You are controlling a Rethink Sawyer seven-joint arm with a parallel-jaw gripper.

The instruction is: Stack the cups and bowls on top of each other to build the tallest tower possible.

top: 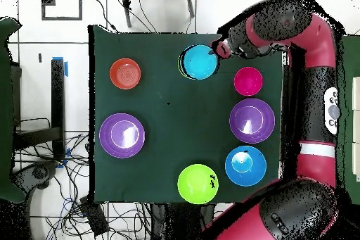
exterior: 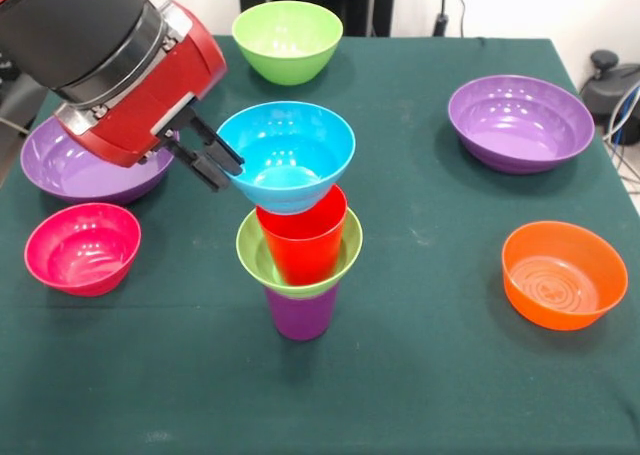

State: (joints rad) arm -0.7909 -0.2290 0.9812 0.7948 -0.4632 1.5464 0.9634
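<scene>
The tower stands at the table's middle: a purple cup (exterior: 300, 315) at the bottom, a small lime green bowl (exterior: 262, 260) on it, and a red cup (exterior: 302, 243) nested inside the bowl. My gripper (exterior: 222, 167) is shut on the left rim of a small blue bowl (exterior: 290, 155). It holds the bowl slightly tilted right on top of the red cup; I cannot tell if they touch. In the overhead view the blue bowl (top: 199, 62) hides the tower, with the gripper (top: 219, 48) at its rim.
Around the tower lie a large lime green bowl (exterior: 287, 40), two wide purple bowls (exterior: 520, 122) (exterior: 85, 170), a pink bowl (exterior: 82, 247) and an orange bowl (exterior: 563, 273). A second blue bowl (top: 245, 165) shows only in the overhead view, near the robot's base.
</scene>
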